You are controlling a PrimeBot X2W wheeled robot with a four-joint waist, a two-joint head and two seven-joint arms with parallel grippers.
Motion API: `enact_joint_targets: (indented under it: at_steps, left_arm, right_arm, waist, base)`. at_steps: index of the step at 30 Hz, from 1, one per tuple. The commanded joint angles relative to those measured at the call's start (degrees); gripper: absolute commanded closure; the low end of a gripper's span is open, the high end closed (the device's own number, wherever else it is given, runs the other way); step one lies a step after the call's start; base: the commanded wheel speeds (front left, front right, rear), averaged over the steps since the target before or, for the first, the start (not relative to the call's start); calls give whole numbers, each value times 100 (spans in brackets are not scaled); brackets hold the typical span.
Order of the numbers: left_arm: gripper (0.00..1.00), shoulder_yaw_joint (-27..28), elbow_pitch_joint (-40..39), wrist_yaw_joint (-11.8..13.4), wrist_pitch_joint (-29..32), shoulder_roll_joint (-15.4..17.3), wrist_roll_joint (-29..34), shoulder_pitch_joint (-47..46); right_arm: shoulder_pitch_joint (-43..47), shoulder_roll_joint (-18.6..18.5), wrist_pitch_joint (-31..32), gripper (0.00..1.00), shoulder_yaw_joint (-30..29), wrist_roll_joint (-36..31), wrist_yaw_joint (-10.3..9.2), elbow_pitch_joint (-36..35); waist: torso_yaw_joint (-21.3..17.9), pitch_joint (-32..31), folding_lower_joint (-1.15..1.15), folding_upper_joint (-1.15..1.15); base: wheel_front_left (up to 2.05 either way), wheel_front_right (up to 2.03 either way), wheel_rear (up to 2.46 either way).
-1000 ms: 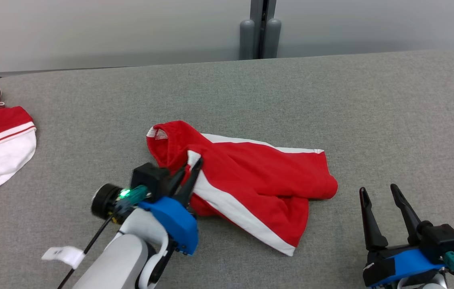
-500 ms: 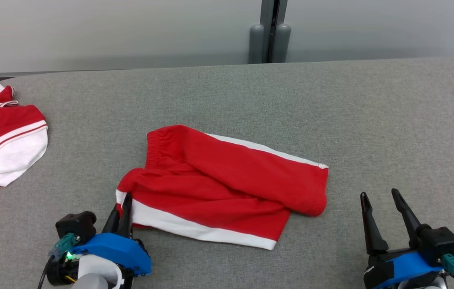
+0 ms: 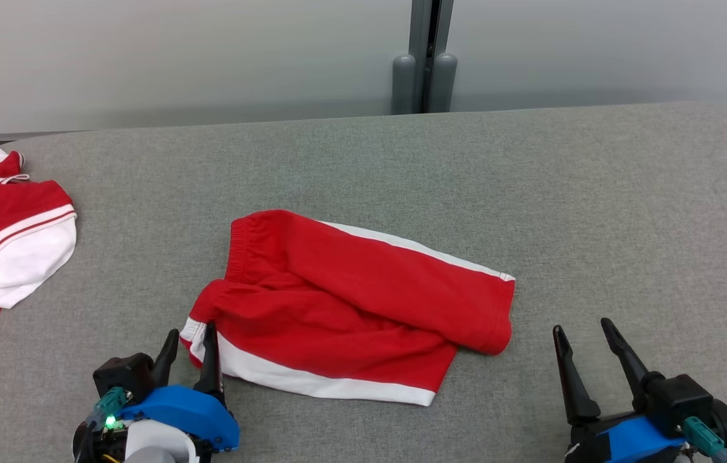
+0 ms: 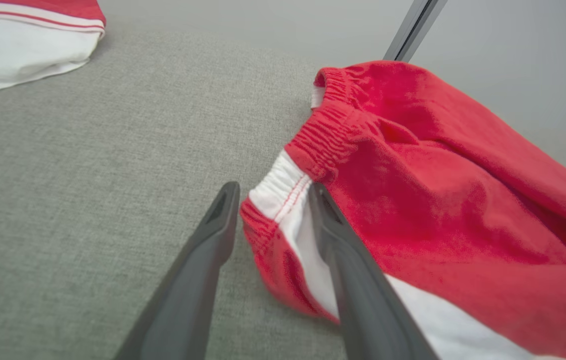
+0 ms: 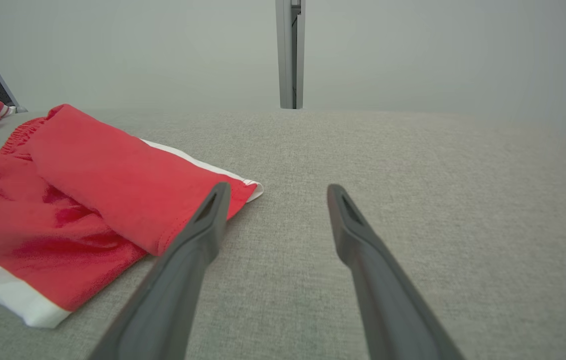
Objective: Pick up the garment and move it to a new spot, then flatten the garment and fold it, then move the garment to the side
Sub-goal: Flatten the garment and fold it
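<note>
My left gripper [image 3: 192,332] has its jaws apart, straddling the white-banded corner of the garment's [image 3: 363,302] waistband without pinching it. My right gripper [image 3: 582,325] is also spread wide, over bare table [image 3: 594,193] with nothing between its fingers.

The garment, a pair of red shorts with white side stripes, lies flat-ish in the middle of the table. Its long axis runs across me, waistband toward my left and leg hems toward my right, the far end angled slightly toward me. So my left arm is at the waistband end, and my right sits near the hems but apart from them, off to the right and closer to me. I judge that flattening calls for one arm at each end, pulling along that axis.

The head view gives me the whole length and the rumpled overlap where one leg rides on the other. The left wrist view shows the gathered elastic, my outer finger clear of the cloth, my inner one lying over the white band. The right wrist view shows the nearer hem just beside my inner finger.

A second red-and-white garment [image 3: 3,238] lies well apart at the far left.
</note>
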Motion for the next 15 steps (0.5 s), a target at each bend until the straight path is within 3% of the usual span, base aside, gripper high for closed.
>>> enact_joint_targets:
  at_steps: [1,8,15]
  left_arm:
    - [0,37,-27,13,-49,-4,66,-92]
    - [0,273,-686,56,-106,-36,582,55]
    - [0,622,-1444,110,-109,-176,970,492]
  right_arm:
    - [58,-23,-20,0,33,36,1,15]
    - [124,-21,-20,0,561,88,1,136]
    - [44,-25,-20,0,1253,207,1,759]
  waist:
    - [10,-15,0,0]
    - [91,-108,0,0]
    - [188,-162,0,0]
  base:
    - [0,0,0]
    - [0,0,0]
    - [0,0,0]
